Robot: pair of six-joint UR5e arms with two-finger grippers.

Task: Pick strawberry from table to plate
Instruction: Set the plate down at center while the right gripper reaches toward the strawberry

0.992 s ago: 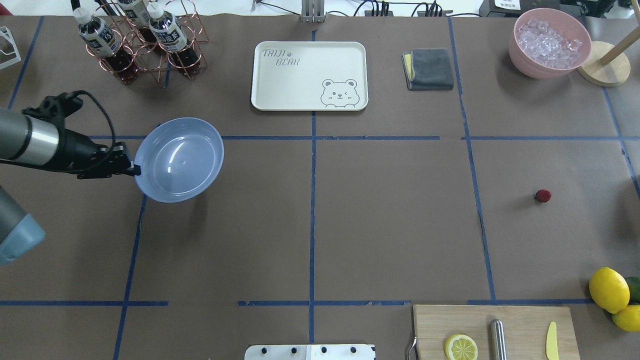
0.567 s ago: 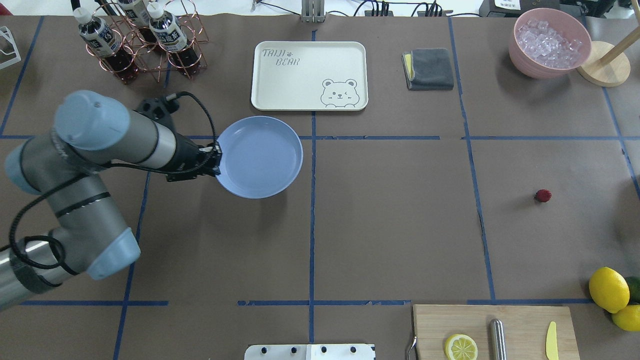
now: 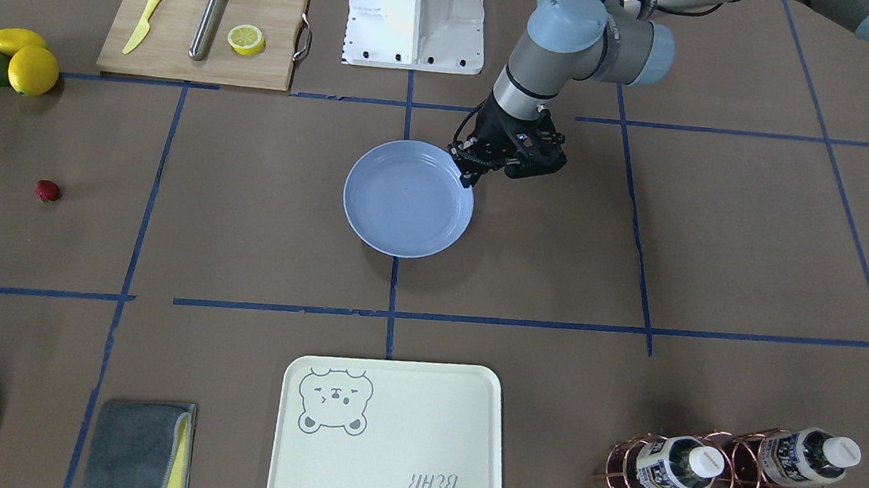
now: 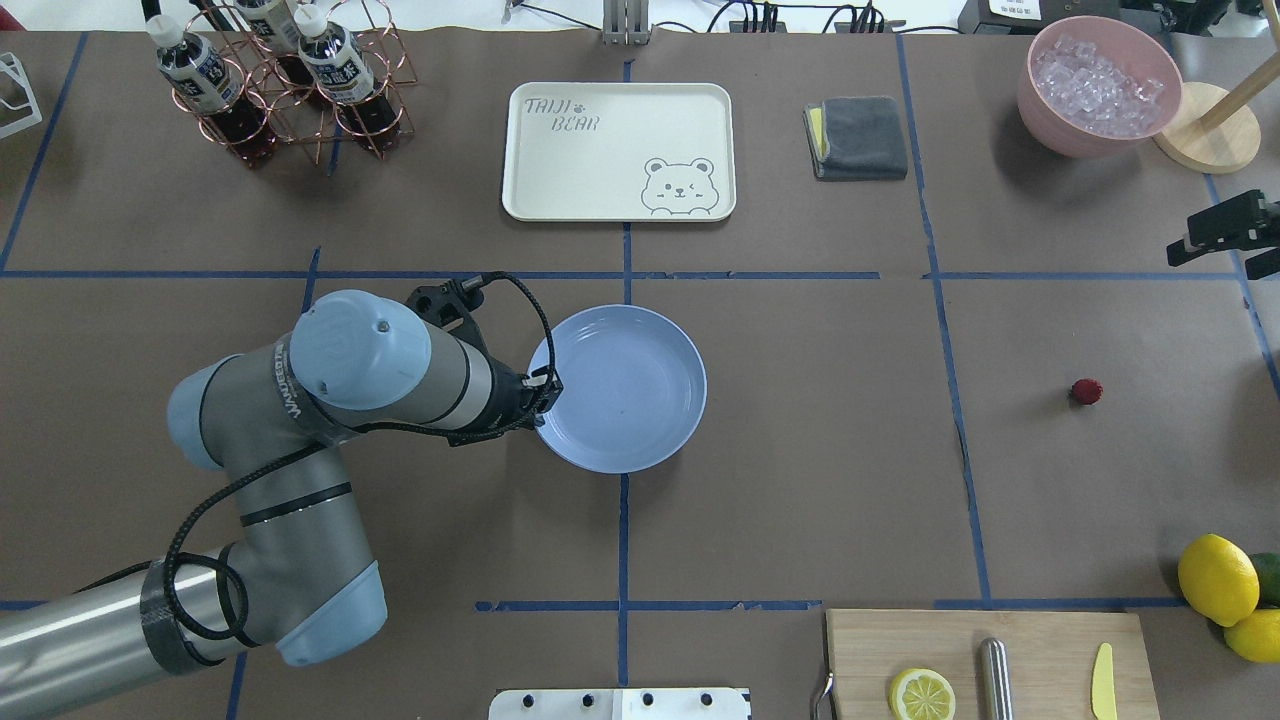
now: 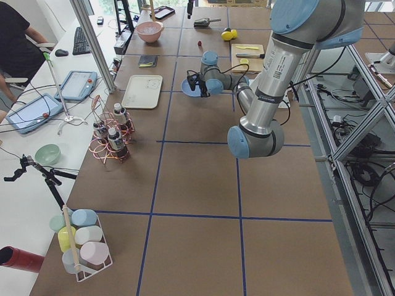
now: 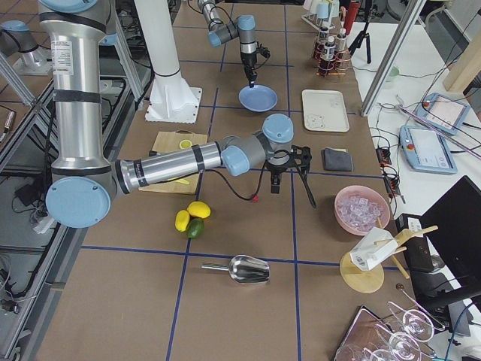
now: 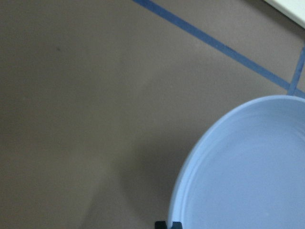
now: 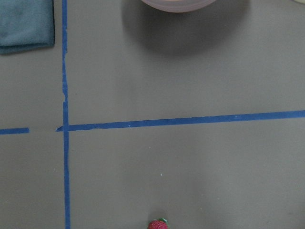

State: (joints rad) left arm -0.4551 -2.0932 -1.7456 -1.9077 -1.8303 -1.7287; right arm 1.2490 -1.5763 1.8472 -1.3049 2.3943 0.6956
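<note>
Tray (image 4: 600, 170) print: "TAIJI BEAR".

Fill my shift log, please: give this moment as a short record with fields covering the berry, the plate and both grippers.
target: small dark-red strawberry, on the brown paper-covered table, untouched
goal: round light-blue plastic plate, empty, near the table's middle, far from the strawberry
left gripper: shut on the plate's rim
right gripper: above the table, short of the strawberry; open
progress: strawberry not yet picked
</note>
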